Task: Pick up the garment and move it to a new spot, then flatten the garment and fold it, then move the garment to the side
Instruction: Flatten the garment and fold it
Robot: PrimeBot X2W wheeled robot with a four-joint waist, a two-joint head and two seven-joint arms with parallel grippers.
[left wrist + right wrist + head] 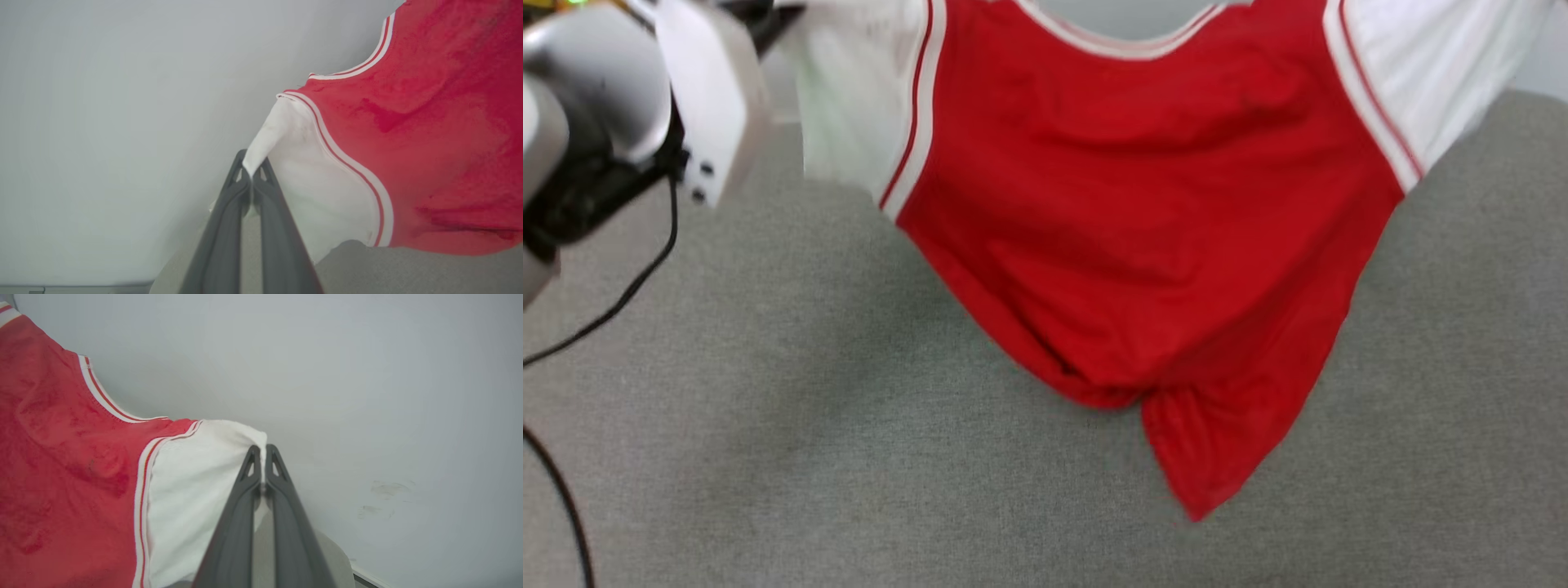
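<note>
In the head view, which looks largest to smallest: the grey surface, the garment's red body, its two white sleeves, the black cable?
1. Grey surface.
2. Garment's red body.
3. White sleeves, left and right: alike, both cropped by the frame, so unranked.
4. Black cable.

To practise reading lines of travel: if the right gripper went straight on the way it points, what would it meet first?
The right gripper, shut on the white sleeve of the red basketball-style garment, would likely first meet the pale grey wall ahead; its distance is unclear.

Red garment (1143, 212) with white sleeves and red-white stripe trim; grey surface (768, 425).
</note>
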